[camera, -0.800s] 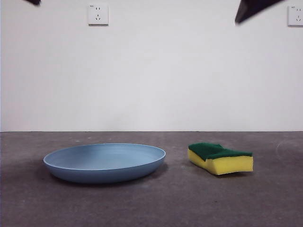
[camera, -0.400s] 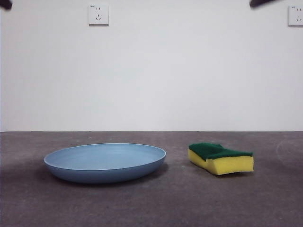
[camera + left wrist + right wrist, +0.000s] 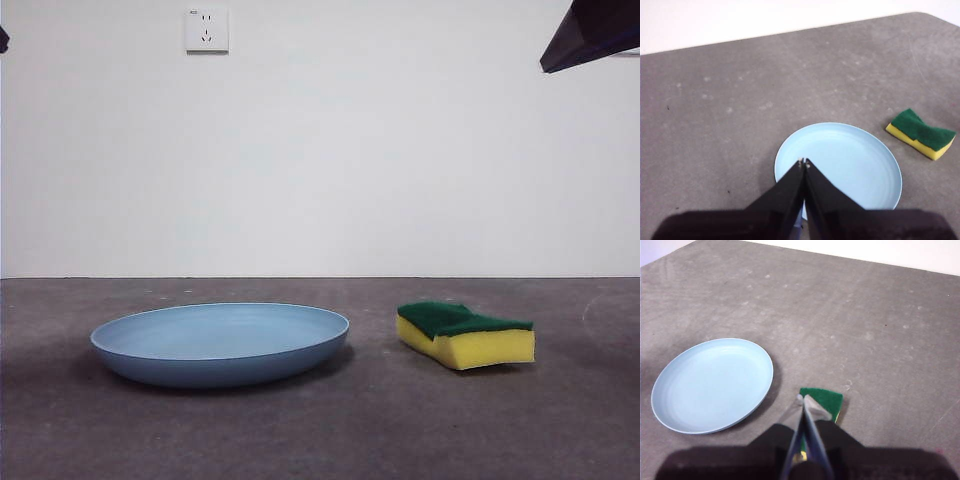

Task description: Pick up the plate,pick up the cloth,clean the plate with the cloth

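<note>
Front: plate (image 3: 220,343) and sponge (image 3: 466,335) sat side by side, apart, on the grey worktop (image 3: 330,430); wall socket (image 3: 207,30) behind. Left wrist: left hand (image 3: 804,163) pressed together, empty, above the plate (image 3: 850,165). Right wrist: right hand (image 3: 803,401) together, empty, above the sponge (image 3: 825,399), which lay just beside the plate (image 3: 710,385).

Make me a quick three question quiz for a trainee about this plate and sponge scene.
1. True or false: the cloth, a sponge, lies inside the plate.
2. Which colour is the sponge's top layer: A red, B green, C white?
3. Fill in: the left gripper has its jaws ____ above the plate.

Key: 1 false, it lies on the table beside the plate, apart from it. 2 B. 3 shut; the right gripper is shut too, above the sponge.
</note>
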